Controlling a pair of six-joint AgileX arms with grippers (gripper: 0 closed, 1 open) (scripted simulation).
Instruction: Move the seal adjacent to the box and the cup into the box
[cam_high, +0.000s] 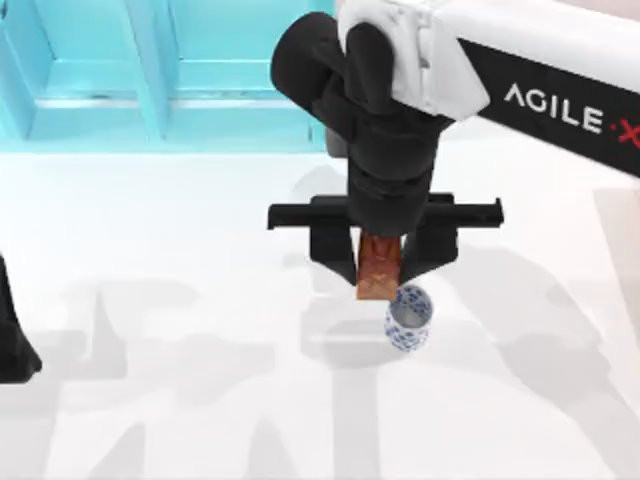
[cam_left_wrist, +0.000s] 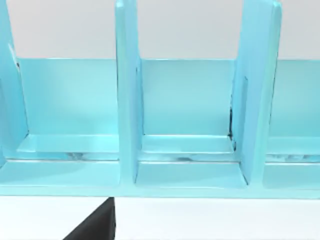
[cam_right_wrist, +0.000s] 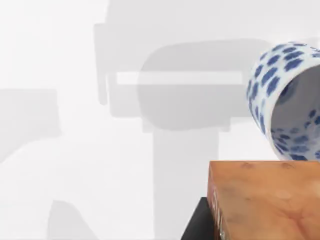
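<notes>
Rendered simulation tabletop, not real room: flat white table (cam_high: 150, 300) without texture, crisp grey shadows, plain pale backdrop. Cyan shelf unit (cam_high: 130, 70) along far edge (upright dividers, bare compartments, seen close in left wrist view). Black-and-white AgileX arm (cam_high: 540, 80) over table suggests robot test bench.
</notes>
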